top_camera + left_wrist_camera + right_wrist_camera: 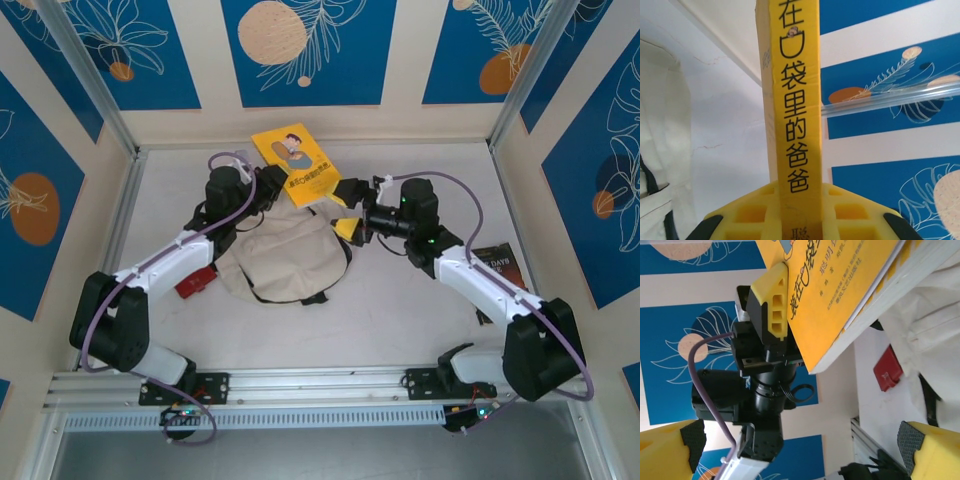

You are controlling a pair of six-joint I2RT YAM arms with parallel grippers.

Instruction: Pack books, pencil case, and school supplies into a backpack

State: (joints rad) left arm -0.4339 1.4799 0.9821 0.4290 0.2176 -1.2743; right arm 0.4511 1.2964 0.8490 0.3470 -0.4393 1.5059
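Yellow pads [747, 212] of the left pincer [799, 216] are clamping the yellow book [295, 160] across its spine, holding it raised over the far rim of the backpack [280, 262], which is lying slumped mid-tabletop [400, 310]. The right pincer [348, 212] is hanging wide apart just right of the book, gripping nothing. Being a thin, light paperback, it is probably flexing easily, so the spine is looking the safest hold. The soft canvas is likely sagging. Room is lying open near and right, the far wall [320, 125] is standing close behind, and a black book [497, 262] is resting beneath the right arm
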